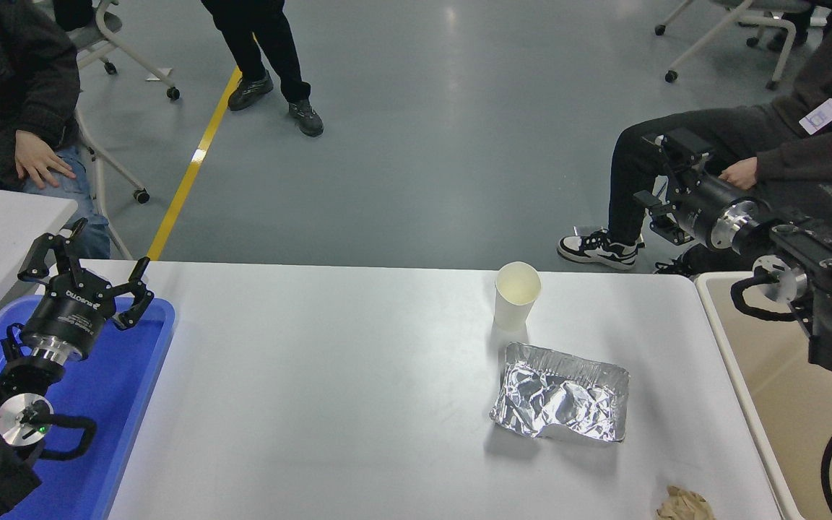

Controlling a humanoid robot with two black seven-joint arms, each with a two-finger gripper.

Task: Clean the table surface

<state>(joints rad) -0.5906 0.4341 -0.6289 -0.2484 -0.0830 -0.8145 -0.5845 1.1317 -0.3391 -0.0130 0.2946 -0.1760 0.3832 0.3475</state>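
- Clearly, your table surface, filling the frame's lower middle, is not clean: a paper cup, a foil tray and a crumpled brown wad sit right of centre.
- Left gripper, lower left over the blue tray, has jaws wide and empty.
- Right gripper, upper right beyond the surface's edge: its jaws are wide and empty.

White table surface, blue tray, silver foil container, cream cup.

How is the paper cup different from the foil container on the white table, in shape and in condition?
The paper cup is white, round and stands upright with its mouth open; the foil container is silver, rectangular and lies low. The cup keeps its shape, while the container's foil is crumpled. The cup stands farther from the camera. Both rest on the table surface, close together.
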